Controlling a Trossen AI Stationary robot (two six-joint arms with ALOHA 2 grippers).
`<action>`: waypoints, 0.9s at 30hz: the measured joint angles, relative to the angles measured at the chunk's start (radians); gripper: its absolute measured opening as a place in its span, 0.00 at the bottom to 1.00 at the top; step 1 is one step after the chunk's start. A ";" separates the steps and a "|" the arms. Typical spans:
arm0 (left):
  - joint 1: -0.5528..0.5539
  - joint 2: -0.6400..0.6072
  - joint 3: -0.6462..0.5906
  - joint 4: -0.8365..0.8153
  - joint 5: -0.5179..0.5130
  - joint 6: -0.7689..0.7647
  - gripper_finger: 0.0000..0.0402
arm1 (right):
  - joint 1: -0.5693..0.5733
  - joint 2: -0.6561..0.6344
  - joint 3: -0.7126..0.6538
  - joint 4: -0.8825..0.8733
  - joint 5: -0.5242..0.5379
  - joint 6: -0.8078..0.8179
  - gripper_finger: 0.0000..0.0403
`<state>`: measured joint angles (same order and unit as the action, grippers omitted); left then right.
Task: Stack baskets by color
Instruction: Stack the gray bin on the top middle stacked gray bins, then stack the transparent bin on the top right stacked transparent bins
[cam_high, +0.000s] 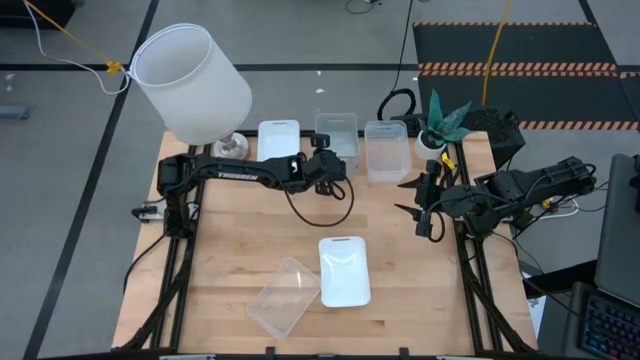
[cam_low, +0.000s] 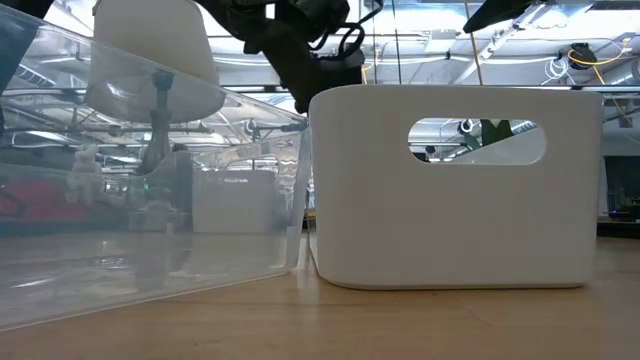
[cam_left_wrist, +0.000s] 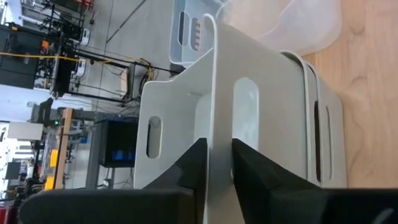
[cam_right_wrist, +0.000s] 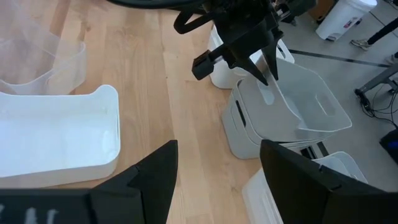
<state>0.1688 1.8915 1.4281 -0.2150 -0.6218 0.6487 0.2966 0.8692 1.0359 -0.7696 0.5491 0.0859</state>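
the left gripper (cam_left_wrist: 214, 163) is clamped on the end wall of a grey basket (cam_left_wrist: 249, 112), held tilted over the grey stack (cam_right_wrist: 249, 121) at the table's (cam_high: 240, 230) far edge. the right gripper (cam_high: 420, 212) waits at the right side, fingers spread, holding nothing. a white basket (cam_high: 344, 270) and a clear basket (cam_high: 284, 296) lie near the front; another white basket (cam_high: 279, 139) and what appears to be a clear stack (cam_high: 387, 150) flank the grey stack.

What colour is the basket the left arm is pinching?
Grey. The left gripper holds the grey basket by its wall, clearest in the left wrist view.
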 joint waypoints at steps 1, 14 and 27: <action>0.000 0.000 0.000 0.000 0.000 -0.001 0.20 | 0.000 0.000 0.000 0.000 0.000 0.000 0.55; -0.003 0.000 0.000 -0.011 -0.001 -0.084 0.39 | 0.000 0.000 0.000 0.000 0.000 0.000 0.55; -0.026 -0.036 0.000 -0.060 0.088 -0.156 0.47 | 0.000 0.000 0.000 0.001 0.000 0.000 0.55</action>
<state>0.1430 1.8556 1.4281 -0.2752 -0.5341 0.4928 0.2963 0.8696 1.0359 -0.7690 0.5488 0.0860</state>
